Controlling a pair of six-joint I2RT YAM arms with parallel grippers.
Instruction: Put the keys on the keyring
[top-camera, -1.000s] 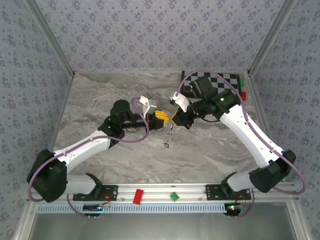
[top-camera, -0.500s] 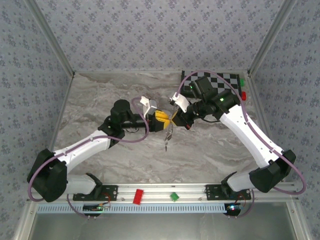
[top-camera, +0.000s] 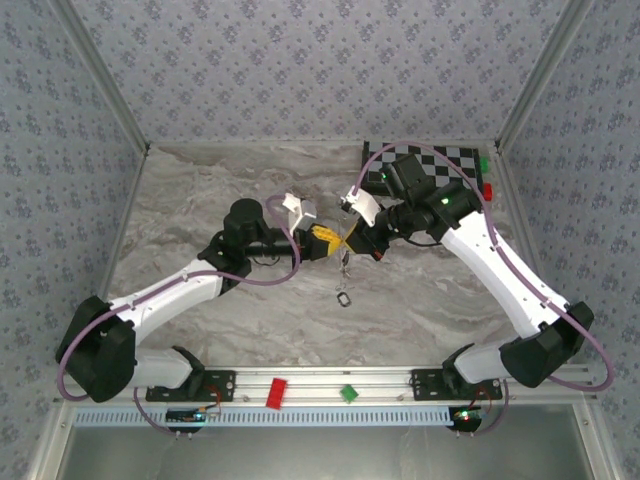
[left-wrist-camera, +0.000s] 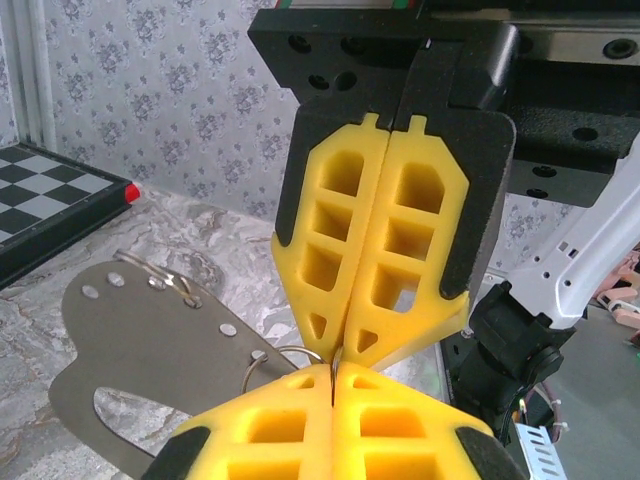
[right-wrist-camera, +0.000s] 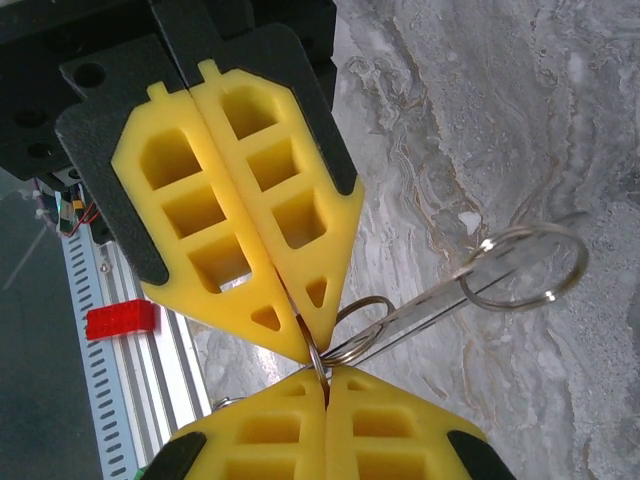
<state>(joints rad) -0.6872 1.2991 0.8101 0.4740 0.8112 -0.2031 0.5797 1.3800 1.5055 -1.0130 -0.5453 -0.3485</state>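
The keyring (right-wrist-camera: 348, 328) is up off the table (top-camera: 190, 210), a small wire loop caught where my two claws meet tip to tip.

From the left: my left claw (top-camera: 333, 240) is clenched. In its own wrist view the yellow fingers (left-wrist-camera: 265, 430) press flat together with a sliver of the ring's wire in the seam. Just left of them hangs a flat grey tag (left-wrist-camera: 150, 340) dotted with holes, with more rings threaded at its far corner.

In the middle, seen from above, the dangling end (top-camera: 345, 298) has changed. A second ago it hung as a thin sliver slightly left of the meeting point. Now it has swung right and lower and turned to show an open loop. My claws have barely shifted, so I judge the load swings freely on the ring while my grip holds. That keeps the ring safe, but a swaying weight will make threading fiddly.

To the right, my right claw (top-camera: 350, 240) is clamped too, biting the same wire just beside the left one's tips. Past it, in the right wrist view, the tag runs edge-on out to a larger ring (right-wrist-camera: 525, 265). Farthest right lies the checkered board (top-camera: 445, 160), well apart from the work.

The dangling end hangs clear of the marble. I cannot tell whether any of the keys is on the ring yet, since my fingers cover the stretch of wire they pinch.
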